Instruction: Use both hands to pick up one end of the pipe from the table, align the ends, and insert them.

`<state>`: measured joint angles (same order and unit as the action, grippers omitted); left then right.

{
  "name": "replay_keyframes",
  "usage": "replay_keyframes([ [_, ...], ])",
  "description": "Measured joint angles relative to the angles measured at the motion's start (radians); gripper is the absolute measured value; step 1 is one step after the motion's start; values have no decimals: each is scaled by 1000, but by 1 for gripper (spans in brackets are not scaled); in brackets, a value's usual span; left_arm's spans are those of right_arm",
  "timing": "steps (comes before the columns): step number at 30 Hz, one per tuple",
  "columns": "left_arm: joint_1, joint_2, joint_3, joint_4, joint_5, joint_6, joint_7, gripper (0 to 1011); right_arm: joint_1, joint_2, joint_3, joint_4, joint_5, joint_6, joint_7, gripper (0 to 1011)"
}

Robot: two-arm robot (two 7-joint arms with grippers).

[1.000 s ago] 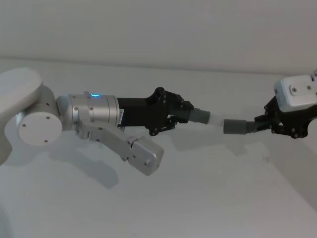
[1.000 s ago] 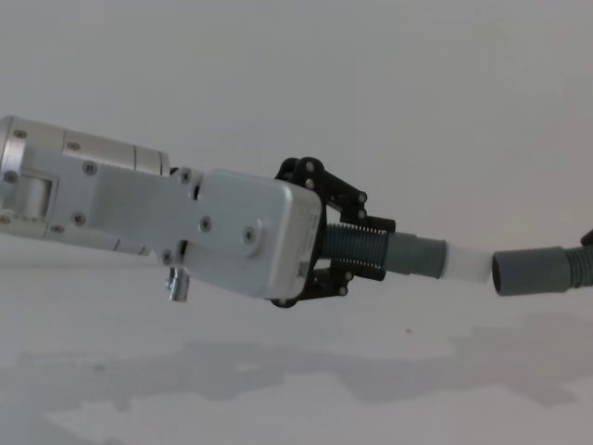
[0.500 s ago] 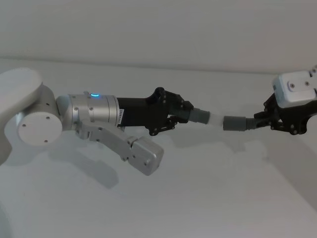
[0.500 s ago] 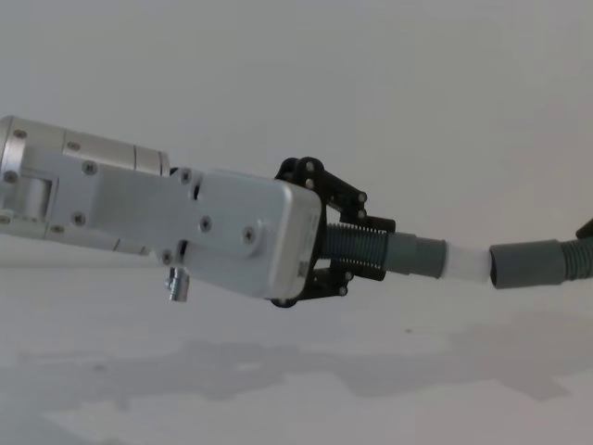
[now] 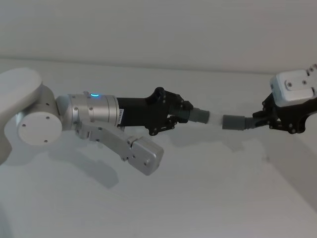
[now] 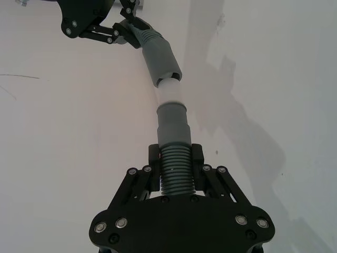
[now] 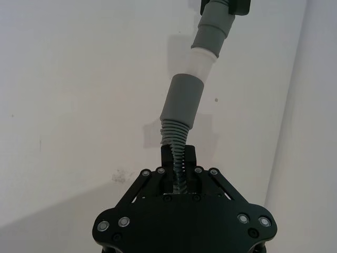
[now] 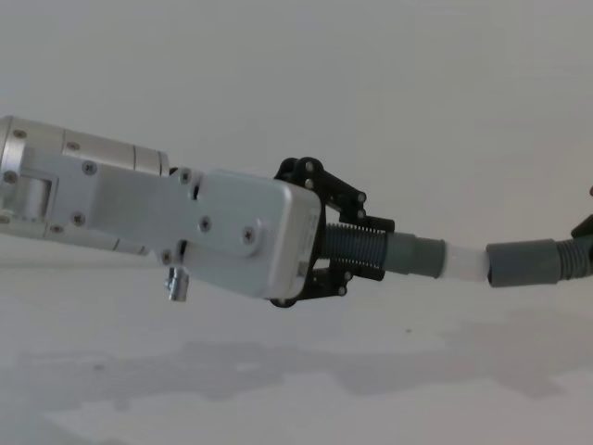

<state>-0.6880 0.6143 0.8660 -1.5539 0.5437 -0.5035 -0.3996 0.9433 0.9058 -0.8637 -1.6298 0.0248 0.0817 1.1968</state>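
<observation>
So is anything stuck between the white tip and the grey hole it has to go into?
Nothing visible. The whitish tip, held by the left gripper, already meets the mouth of the socket held by the right gripper, both above the table.

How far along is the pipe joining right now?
Done: both pieces are off the table, the left gripper shut on the whitish-tipped hose piece, the right gripper on the socket hose piece. In hand: the whitish tip sits at the socket's mouth. Left: pushing it fully in.
</observation>
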Motion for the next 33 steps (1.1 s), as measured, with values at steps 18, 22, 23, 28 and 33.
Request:
replay_keyframes([
  [18,0,0,0,0,0,0,0,332,10,-3,-13,-6,4,21,-11,125],
  [22,0,0,0,0,0,0,0,332,10,-2,-13,-11,8,30,-17,125],
  [23,0,0,0,0,0,0,0,332,10,-2,-13,-11,8,31,-17,125],
  [28,0,0,0,0,0,0,0,332,9,-2,-14,-15,10,38,-23,125],
  [33,0,0,0,0,0,0,0,332,9,-1,-14,-17,11,42,-25,125],
])
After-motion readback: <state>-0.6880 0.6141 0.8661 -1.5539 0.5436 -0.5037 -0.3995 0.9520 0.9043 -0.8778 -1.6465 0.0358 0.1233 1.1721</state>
